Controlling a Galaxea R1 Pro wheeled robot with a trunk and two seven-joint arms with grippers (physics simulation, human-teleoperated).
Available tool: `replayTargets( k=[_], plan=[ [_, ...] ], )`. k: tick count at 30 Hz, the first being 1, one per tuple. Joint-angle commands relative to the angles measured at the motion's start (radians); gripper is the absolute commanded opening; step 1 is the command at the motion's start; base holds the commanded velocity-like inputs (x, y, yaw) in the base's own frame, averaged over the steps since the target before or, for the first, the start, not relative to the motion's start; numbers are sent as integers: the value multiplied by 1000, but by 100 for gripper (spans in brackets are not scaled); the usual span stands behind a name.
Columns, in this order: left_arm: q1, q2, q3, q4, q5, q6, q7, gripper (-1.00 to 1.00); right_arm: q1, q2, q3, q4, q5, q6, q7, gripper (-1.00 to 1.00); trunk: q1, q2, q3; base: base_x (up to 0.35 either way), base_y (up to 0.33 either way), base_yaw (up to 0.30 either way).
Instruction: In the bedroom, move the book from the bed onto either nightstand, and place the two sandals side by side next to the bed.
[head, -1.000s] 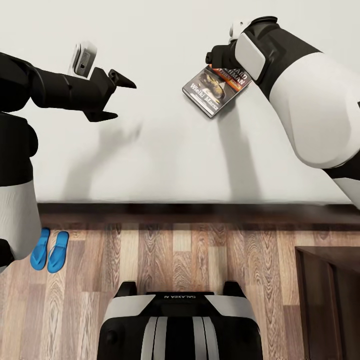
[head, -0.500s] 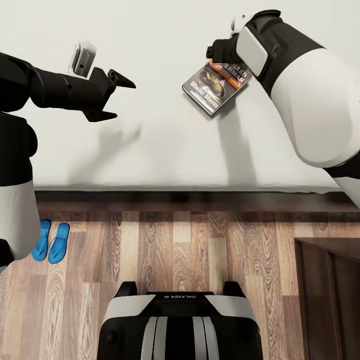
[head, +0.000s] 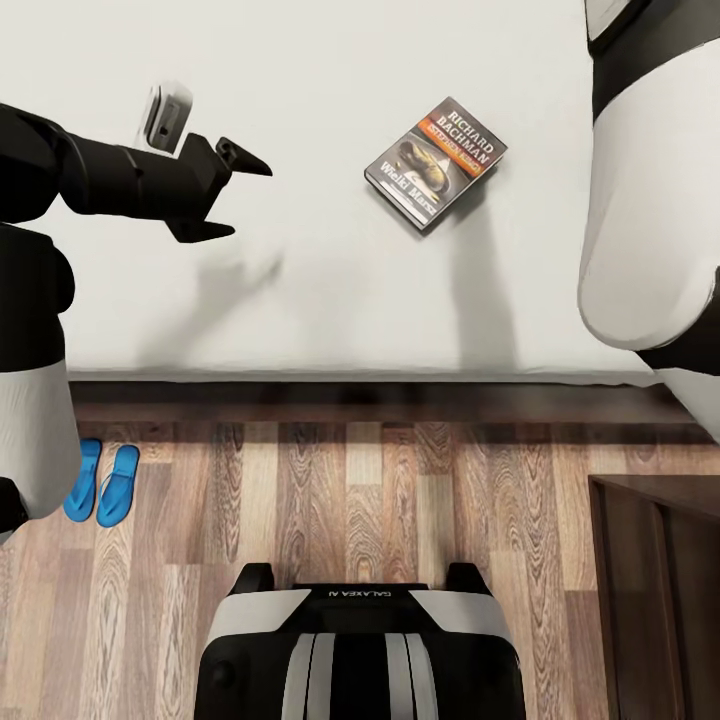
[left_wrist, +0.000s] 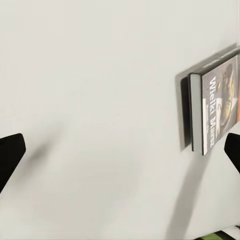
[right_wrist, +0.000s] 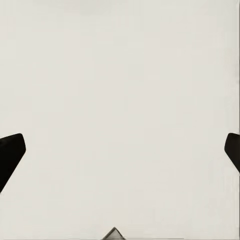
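Half a second earlier the right gripper (right_wrist: 120, 150) was at the book (head: 436, 162), but it had since pulled off to the upper right with fingers spread, leaving the book flat on the bed (head: 330, 300); left gripper (head: 225, 190) hovered open, so the grasp likely failed.

A bedroom in a home is shown. A large bed (head: 330, 300) with a plain pale mattress and a dark brown wooden frame is seen under the left claw (head: 238, 195). A paperback book (head: 436, 163) is left lying on the mattress, well apart from that claw, toward the robot's right. Below the bed's edge, a brown wood-plank floor (head: 400, 510) is laid, and a pair of blue sandals (head: 100, 485) is set side by side on it. Dark wooden furniture (head: 655, 590) is stood on the floor.
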Motion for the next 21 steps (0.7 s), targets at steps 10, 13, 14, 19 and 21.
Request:
replayTargets(
  k=[10, 13, 14, 19, 21],
  plan=[
    [-4, 9, -1, -2, 6, 11, -4, 100, 88, 4, 88, -283, 10, 279, 4, 100, 0, 0, 8, 0, 0, -10],
    [-6, 13, -1, -1, 6, 11, -14, 100, 96, 3, 113, -318, 9, 315, 5, 100, 0, 0, 12, 0, 0, -48],
    [-6, 13, -1, -1, 6, 11, -14, 100, 96, 3, 113, -318, 9, 315, 5, 100, 0, 0, 14, 0, 0, -54],
    [-11, 40, -1, -2, 7, 12, -35, 100, 113, 3, 144, -363, 8, 323, 6, 100, 0, 0, 21, 0, 0, -79],
    [-12, 46, -2, -2, 7, 12, -38, 100, 118, 4, 144, -367, 6, 323, 6, 100, 0, 0, 24, 0, 0, -98]
  ],
)
